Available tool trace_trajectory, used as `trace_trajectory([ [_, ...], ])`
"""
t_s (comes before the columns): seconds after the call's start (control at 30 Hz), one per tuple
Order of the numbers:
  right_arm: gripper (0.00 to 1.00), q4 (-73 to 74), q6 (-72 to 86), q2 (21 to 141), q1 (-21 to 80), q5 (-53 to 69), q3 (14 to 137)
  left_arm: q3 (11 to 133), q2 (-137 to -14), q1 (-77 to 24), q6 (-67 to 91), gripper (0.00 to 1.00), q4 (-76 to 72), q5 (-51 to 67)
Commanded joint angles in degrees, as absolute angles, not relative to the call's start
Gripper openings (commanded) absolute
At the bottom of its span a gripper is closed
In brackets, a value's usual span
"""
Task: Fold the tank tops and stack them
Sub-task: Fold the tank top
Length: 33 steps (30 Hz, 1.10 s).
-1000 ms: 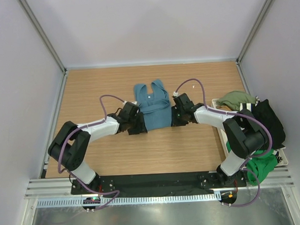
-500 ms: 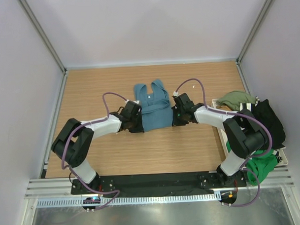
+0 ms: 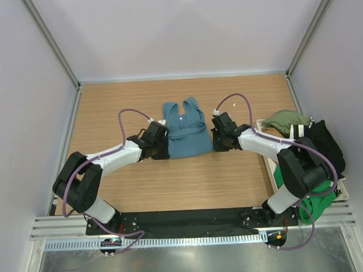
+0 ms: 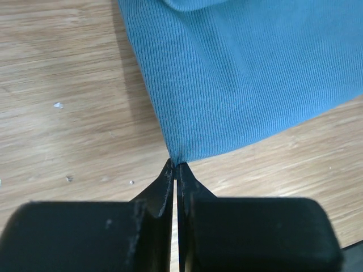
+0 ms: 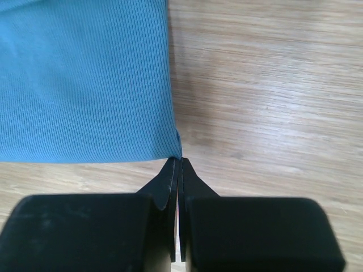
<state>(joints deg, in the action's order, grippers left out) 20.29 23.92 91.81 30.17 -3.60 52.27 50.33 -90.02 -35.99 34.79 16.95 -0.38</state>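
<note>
Wooden table [image 3: 189,183], walled on three sides. At its right edge sits a white tray [image 3: 344,190] heaped with crumpled tank tops: olive one [image 3: 285,120] at the far end, black one [image 3: 325,146] mid-heap, green one [image 3: 315,200] nearest, spilling over the rim.

Teal tank top [image 3: 186,133] lies flat mid-table, straps toward the far wall, folded edge toward the arms.

Left gripper [image 4: 174,170] low at the folded edge's left corner, jaws pinched tight on the very tip of the cloth. Right gripper [image 5: 176,167] likewise at the folded edge's right corner, clamped on that corner.
</note>
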Motion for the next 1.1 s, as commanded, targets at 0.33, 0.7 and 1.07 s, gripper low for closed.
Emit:
trace_trajectory([
  [0.33, 0.06, 22.94, 27.24, 83.68, 37.25, -6.33, 47.82, 44.22, -82.53, -39.10, 35.59, 0.00, 21.88, -1.05],
  [0.7, 0.35, 24.96, 29.45, 77.87, 45.26, -11.43, 47.90, 36.83, -76.99, -39.90, 37.62, 0.00, 23.03, -5.01],
  [1.07, 0.33, 10.58, 33.65, 85.77, 46.67, -0.71, 53.26, 33.58, -75.94, -39.64, 39.20, 0.00, 18.11, -2.20],
])
